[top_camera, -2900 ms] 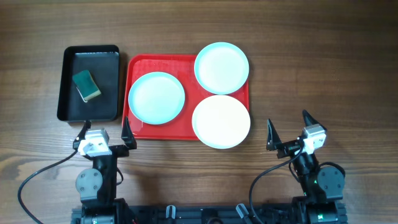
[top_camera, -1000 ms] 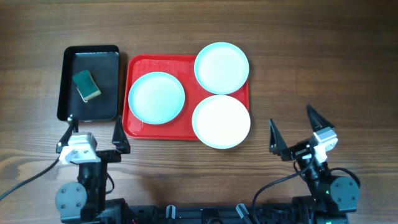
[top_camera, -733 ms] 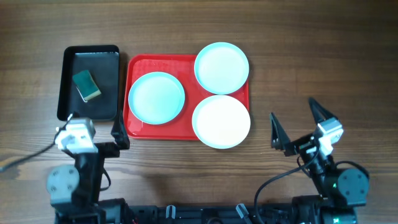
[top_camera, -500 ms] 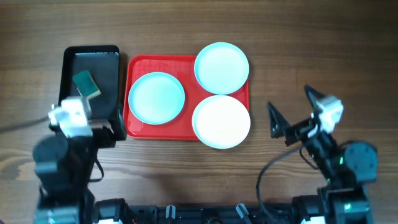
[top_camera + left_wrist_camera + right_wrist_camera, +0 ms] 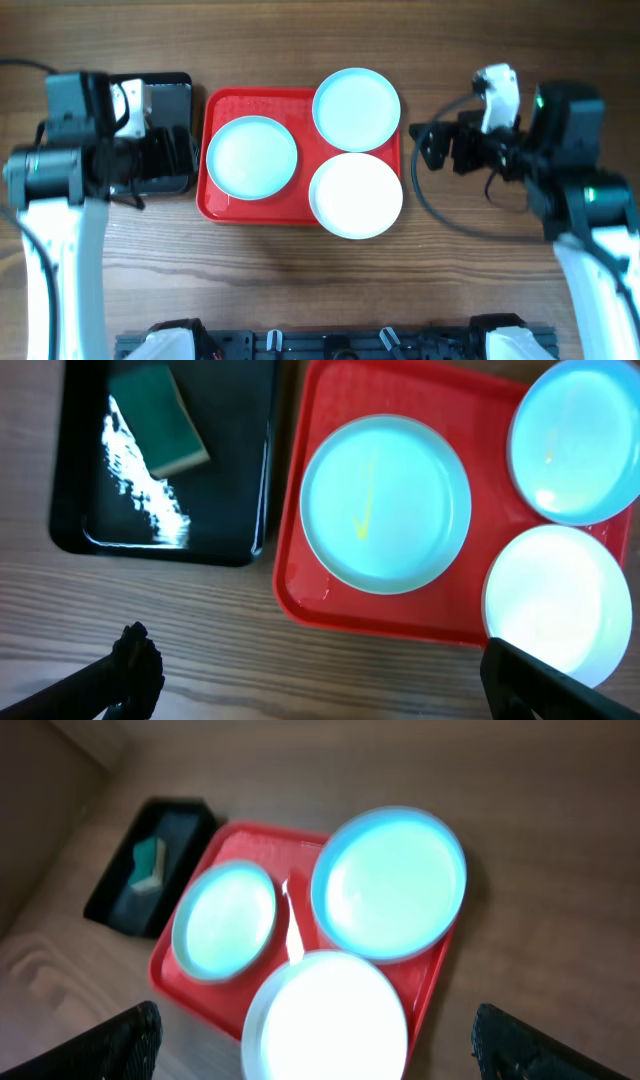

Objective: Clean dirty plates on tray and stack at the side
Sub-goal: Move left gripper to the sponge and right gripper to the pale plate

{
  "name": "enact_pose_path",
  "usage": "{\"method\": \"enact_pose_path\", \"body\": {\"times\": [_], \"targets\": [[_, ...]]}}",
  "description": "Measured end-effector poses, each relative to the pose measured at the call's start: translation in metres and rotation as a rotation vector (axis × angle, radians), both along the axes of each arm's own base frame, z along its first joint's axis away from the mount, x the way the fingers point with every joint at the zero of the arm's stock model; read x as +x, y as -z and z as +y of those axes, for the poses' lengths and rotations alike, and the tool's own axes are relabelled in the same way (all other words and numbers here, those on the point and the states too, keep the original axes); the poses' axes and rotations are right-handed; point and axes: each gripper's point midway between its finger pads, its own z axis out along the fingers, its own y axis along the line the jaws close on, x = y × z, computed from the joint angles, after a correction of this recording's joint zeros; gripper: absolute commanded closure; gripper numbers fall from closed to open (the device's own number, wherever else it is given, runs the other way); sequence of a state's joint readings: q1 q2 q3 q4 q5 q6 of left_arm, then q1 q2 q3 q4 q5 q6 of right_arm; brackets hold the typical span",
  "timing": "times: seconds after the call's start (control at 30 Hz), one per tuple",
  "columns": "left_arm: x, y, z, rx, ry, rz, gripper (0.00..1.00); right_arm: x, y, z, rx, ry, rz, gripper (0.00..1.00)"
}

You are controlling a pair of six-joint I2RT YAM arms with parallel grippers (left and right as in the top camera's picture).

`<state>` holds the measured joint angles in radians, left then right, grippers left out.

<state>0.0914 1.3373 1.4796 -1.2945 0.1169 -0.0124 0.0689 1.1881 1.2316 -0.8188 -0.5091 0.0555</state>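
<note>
Both of my pincers hung wide and empty, the left pincer [image 5: 320, 665] high over the black bin [image 5: 230, 470] and the right pincer [image 5: 320, 1040] off the right side of the red tray [image 5: 300, 100]. All three plates lay on that tray, none stacked: the left plate [image 5: 251, 157] sat fully inside it, while the far plate [image 5: 356, 109] and the near plate [image 5: 355, 195] lapped over its rims on the right. As I judged it, the step was fetching the green sponge [image 5: 158, 418], which lay askew in the bin's far half. To do that well I needed to turn the left wrist so the fingers closed across the sponge's narrow width and drop straight down, clear of the bin wall. Only then should I go for the yellow streak [image 5: 362, 510] on the left plate, with the right pincer steadying that plate's rim.
</note>
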Motion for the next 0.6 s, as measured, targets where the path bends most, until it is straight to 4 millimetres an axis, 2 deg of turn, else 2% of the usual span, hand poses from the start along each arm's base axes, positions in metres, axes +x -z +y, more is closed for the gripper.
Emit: {"method": "enact_pose_path", "body": {"times": [0.2,0.27,0.43,0.6], "targets": [[0.018,0.031,-0.011,-0.081,0.027,0.112,0.0,0.018,0.037,0.005,0.032,0.015,0.169,0.0],[0.022,0.038,-0.016,-0.114,0.037,0.134,0.0,0.025,0.055,0.005,0.06,0.057,0.259,0.0],[0.025,0.045,-0.021,-0.146,0.046,0.153,0.0,0.032,0.096,0.005,0.106,0.151,0.456,0.0],[0.03,0.044,-0.022,-0.152,0.05,0.135,0.0,0.025,0.129,0.01,0.102,0.193,0.614,0.0]]}}
